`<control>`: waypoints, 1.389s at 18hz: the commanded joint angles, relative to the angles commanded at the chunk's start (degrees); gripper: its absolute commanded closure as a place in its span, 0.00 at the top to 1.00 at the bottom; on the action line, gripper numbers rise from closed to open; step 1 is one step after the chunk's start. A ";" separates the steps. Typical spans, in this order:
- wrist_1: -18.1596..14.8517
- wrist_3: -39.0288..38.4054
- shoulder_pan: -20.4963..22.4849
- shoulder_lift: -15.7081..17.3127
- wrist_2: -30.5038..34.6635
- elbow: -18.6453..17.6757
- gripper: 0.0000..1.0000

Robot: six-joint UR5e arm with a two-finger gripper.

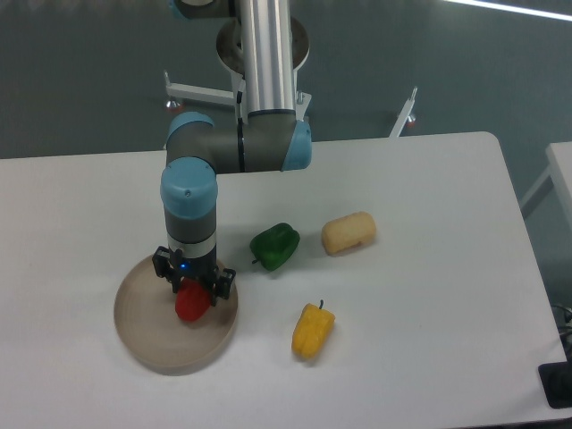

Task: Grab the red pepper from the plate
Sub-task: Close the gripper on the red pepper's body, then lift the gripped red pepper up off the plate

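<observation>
The red pepper (191, 303) lies on the beige plate (152, 340) at the front left of the table. My gripper (191, 288) points straight down over the plate, its fingers on either side of the top of the red pepper. The wrist hides the fingertips, so I cannot tell whether they are pressed on the pepper. The pepper appears to rest on or just above the plate's surface.
A green pepper (274, 246) lies right of the plate near the table's middle. A yellow pepper (313, 330) lies toward the front. A pale bread-like roll (349, 232) sits right of the green pepper. The table's right edge (523, 223) is far off.
</observation>
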 joint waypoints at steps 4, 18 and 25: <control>-0.09 0.18 0.00 0.17 0.00 0.27 0.47; -7.20 20.20 8.16 8.43 0.09 2.02 0.44; -8.09 34.97 16.25 10.19 3.60 1.94 0.44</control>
